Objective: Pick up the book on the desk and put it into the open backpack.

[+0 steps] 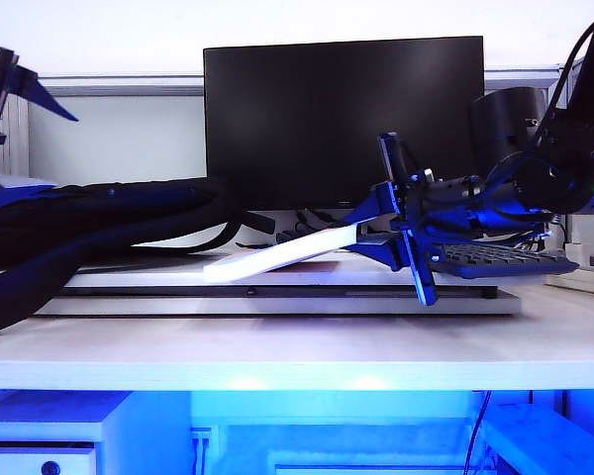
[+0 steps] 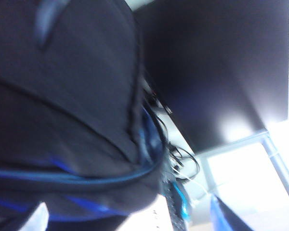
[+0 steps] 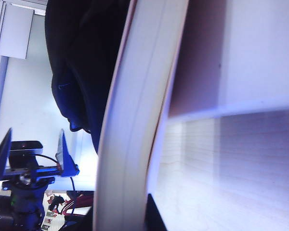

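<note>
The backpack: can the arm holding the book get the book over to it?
Probably yes. The right gripper is shut on the book, tilted up off the desk. The backpack lies to the left with nothing between. The left gripper is open, right at the backpack's top edge.

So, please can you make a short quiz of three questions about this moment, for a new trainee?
1. True or false: the book lies flat on the platform.
2. Which gripper holds the book? A) left gripper B) right gripper C) neither
3. On which side of the exterior view does the backpack lie?

Key:
1. False. It is tilted: one end is raised in the gripper and the other end is low at the platform.
2. B. The left gripper is open, right at the backpack's top edge.
3. The left side, in front of the monitor.
</note>
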Controlling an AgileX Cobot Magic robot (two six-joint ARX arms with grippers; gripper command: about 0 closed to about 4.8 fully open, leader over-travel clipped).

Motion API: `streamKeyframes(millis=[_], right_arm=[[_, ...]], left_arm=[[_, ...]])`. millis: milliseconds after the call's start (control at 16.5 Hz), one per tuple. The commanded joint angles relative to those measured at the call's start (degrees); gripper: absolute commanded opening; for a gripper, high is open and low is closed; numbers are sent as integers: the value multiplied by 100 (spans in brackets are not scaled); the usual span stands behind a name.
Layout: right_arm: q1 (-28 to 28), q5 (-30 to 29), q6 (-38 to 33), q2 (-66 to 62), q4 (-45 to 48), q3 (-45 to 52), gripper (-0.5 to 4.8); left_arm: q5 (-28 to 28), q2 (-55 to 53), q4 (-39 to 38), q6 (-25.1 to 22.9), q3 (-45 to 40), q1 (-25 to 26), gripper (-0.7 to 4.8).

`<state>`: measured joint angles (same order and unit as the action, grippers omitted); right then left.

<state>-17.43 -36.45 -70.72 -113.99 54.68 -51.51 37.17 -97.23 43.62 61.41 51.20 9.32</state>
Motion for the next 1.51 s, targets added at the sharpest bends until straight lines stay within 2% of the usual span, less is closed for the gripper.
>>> streamKeyframes(millis=[61, 182, 545, 848, 1151, 1212, 1273, 1394, 1454, 1515], right_arm=[[-11, -79, 13, 55, 450, -33, -9], [-11, -103, -138, 59, 723, -44, -9], [-13, -337, -260, 122, 778, -299, -9], [-15, -531, -476, 125, 901, -686, -9], [-17, -719, -579, 247, 885, -890, -9], [-17, -824, -577, 389, 901, -890, -9], [-17, -848, -573, 501, 907, -890, -9], [-11, -822, -522, 868, 949, -892, -9], [-13, -824, -529, 981, 949, -892, -9], [-13, -813, -529, 1182, 946, -894, -9]], left_arm=[[-52, -199, 13, -52, 17, 234, 462], [-94, -396, 15, -52, 81, 291, 462], [28, -540, -52, 9, 636, 286, 462], [-203, -839, -308, -138, 929, 282, 461], [-240, -1447, -323, -31, 1565, -101, 457], [-334, -1471, -328, -31, 1709, -254, 426], [-415, -1469, -302, -31, 1777, -310, 366], [-417, -1469, -278, -39, 2046, -433, 27], [-415, -1469, -273, -35, 2135, -439, -4], [-369, -1469, -264, -31, 2243, -439, -5]])
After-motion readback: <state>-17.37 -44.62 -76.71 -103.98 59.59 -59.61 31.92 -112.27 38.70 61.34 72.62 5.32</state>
